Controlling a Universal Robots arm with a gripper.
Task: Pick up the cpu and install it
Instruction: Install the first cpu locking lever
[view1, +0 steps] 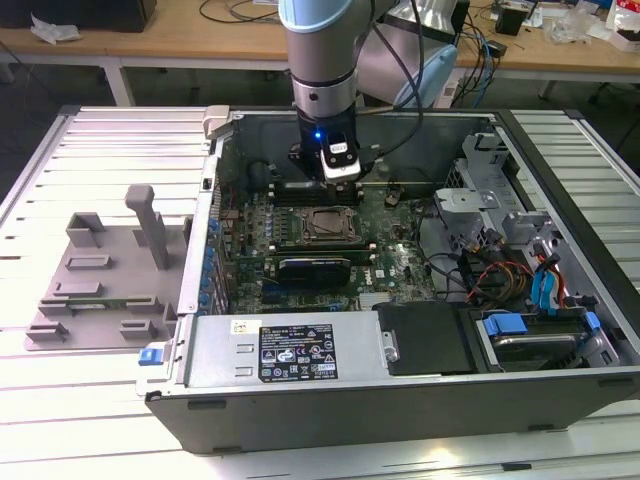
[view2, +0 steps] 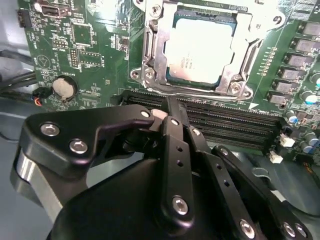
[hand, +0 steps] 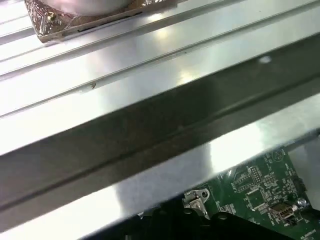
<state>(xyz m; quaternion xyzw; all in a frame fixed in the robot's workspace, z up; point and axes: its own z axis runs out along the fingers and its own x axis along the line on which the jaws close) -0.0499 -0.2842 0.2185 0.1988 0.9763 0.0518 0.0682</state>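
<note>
The cpu (view2: 200, 47), a flat square chip with a shiny silver top, lies in the motherboard's socket, with the metal socket frame (view2: 147, 55) around it. In the exterior view the cpu (view1: 322, 225) sits at the middle of the open computer case. My gripper (view2: 172, 102) hangs just beside the socket, over the black memory slots (view2: 230, 122). Its black fingers (view2: 176, 145) are shut together with nothing between them. In the exterior view the gripper (view1: 338, 182) stands on the far side of the socket, apart from the cpu.
A grey plastic tray (view1: 100, 280) rests on the slatted table at the exterior view's left. The case wall (view1: 212, 190) stands between tray and board. Cables and drive bays (view1: 530, 290) fill the case's right. A coin battery (view2: 65, 87) sits on the board. The case's metal edge (hand: 150, 125) crosses the first wrist view.
</note>
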